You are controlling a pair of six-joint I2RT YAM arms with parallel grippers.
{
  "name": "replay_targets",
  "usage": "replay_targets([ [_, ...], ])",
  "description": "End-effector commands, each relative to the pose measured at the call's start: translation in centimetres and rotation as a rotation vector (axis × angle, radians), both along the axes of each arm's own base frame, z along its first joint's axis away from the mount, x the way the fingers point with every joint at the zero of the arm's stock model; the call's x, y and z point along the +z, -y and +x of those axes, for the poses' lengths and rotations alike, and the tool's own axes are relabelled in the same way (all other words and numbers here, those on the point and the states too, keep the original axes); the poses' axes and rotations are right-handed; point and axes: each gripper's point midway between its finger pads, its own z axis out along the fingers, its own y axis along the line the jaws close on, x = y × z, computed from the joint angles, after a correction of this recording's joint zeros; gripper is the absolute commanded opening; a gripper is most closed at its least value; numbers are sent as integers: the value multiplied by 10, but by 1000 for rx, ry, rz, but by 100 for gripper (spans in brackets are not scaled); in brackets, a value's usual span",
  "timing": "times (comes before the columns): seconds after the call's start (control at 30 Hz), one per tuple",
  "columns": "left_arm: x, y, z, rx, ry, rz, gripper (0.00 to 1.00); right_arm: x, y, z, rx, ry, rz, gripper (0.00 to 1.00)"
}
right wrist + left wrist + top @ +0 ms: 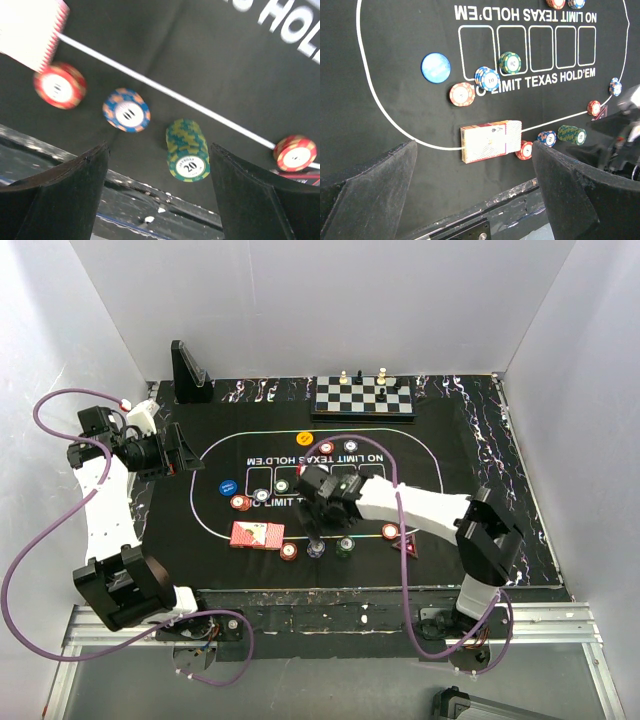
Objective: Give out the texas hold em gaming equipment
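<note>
Right claw: my right claw is spread and empty, hanging over the mat's near edge.
Left claw: my left claw is also spread and empty, out at the left.
Green chip stack: stands below my right claw, just nearer than the white line.
Handling: I judge it light, stiff and smooth. It could shear, so I should pinch low across its sides.
Card deck: lies left of the chips. The cards look slippery, so I should squeeze the long edges.
Writing: "20" on the top green chip; "NO LIMIT TEXAS HOLD'EM" on the mat.

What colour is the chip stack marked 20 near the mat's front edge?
The chip stack is green with yellow; right wrist view.
</note>
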Motion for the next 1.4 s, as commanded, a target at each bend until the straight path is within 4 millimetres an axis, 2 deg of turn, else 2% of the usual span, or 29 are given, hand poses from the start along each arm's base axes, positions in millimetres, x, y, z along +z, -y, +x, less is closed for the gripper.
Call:
replay_targets([
  [0.0,15,2,-5,4,47,17,100,-6,18,-10,-84,39,6,88],
  [0.13,17,3,-5,7,45,9,100,-18,29,-17,-101,37,-24,89],
  [0.33,17,2,-6,9,48,12,100,-25,36,-20,-113,42,-40,89],
  [0.57,15,3,-5,11,39,2,100,-40,37,-23,-109,18,-59,84],
  [0.83,14,3,-5,12,36,-1,100,-47,37,-26,-105,0,-64,75],
  [1.07,16,3,-4,9,43,3,100,-66,39,-31,-101,-29,-85,70],
  [1.37,19,4,-3,10,47,-4,100,-53,39,-30,-106,-14,-63,58],
])
